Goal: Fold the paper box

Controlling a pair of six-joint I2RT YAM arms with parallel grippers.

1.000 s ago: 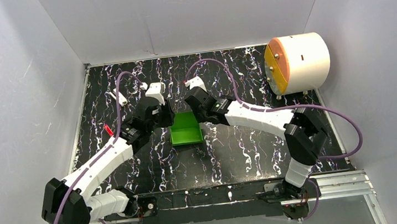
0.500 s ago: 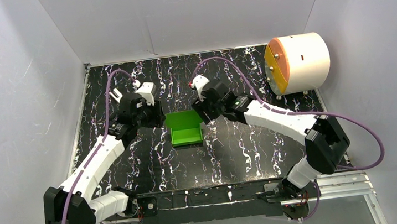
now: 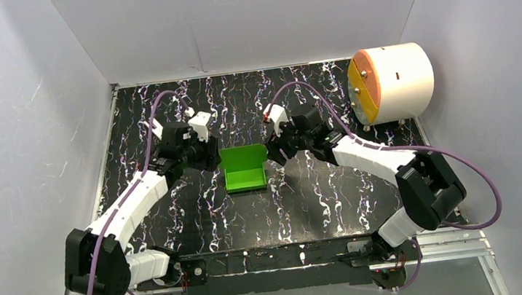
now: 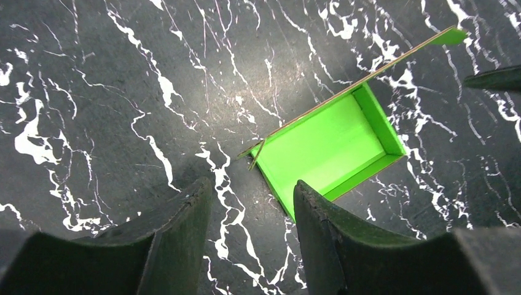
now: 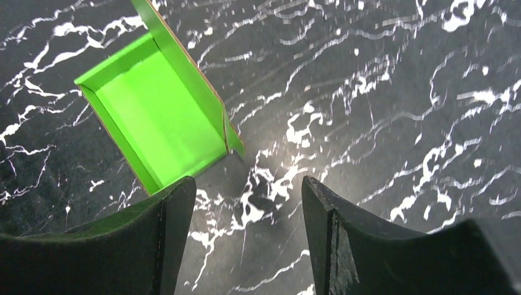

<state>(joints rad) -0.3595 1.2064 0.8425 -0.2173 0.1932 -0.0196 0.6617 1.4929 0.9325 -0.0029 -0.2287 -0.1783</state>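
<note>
Top view: paper box (image 3: 244, 170) sits on the desk (image 3: 322, 199) as an open tray, back flap standing, left fingers (image 3: 208, 156) and right fingers (image 3: 277, 152) just beside its two ends
Left wrist: left fingers (image 4: 178, 227) spread apart, gripping nothing, paper box (image 4: 332, 144) just ahead; unheld, that flap could flop flat
Right wrist: right fingers (image 5: 166, 227) wide and empty too, paper box (image 5: 160, 110) ahead; a clumsy approach could shove the light card and undo the fold

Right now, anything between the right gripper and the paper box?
Nothing: only bare black marbled table lies between the right gripper and the paper box. The right wrist view shows it plainly.
</note>
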